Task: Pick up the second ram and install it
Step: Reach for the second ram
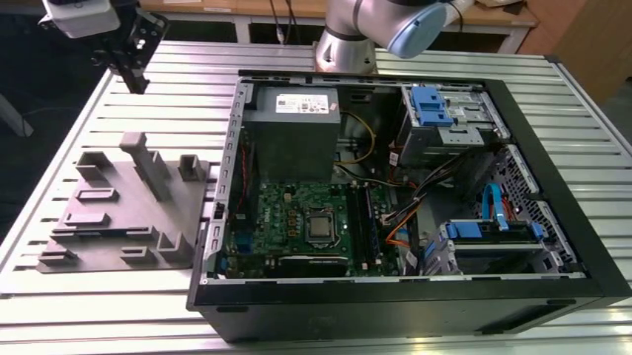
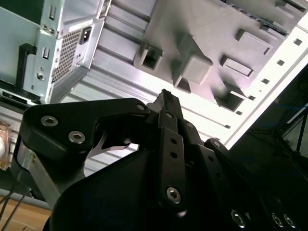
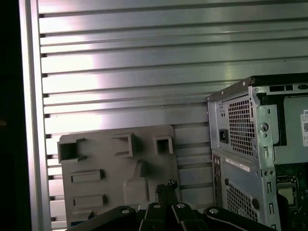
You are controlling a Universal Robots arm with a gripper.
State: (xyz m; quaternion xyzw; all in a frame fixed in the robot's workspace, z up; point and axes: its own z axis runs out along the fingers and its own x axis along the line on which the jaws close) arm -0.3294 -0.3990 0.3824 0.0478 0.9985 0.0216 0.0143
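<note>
My gripper (image 1: 138, 83) hangs high over the table's far corner on the exterior view's left, away from the open computer case (image 1: 553, 222). In both wrist views its black fingers (image 2: 166, 103) (image 3: 166, 188) meet at the tips with nothing between them. Inside the case, a narrow dark blue-green ram stick (image 1: 368, 218) stands seated among the long black slots beside the green motherboard (image 1: 291, 222). I cannot tell whether one stick or two sit there. The grey fixture plate (image 1: 123, 214) (image 3: 115, 168) (image 2: 202, 43) below the gripper carries a dark ram stick.
The grey power supply (image 1: 293, 129) fills the case's far corner, and blue-tabbed drive bays (image 1: 439, 111) (image 1: 489, 229) line the exterior view's right side. The arm's base (image 1: 345, 44) stands behind the case. The slatted metal table (image 1: 59, 310) is bare around the fixture.
</note>
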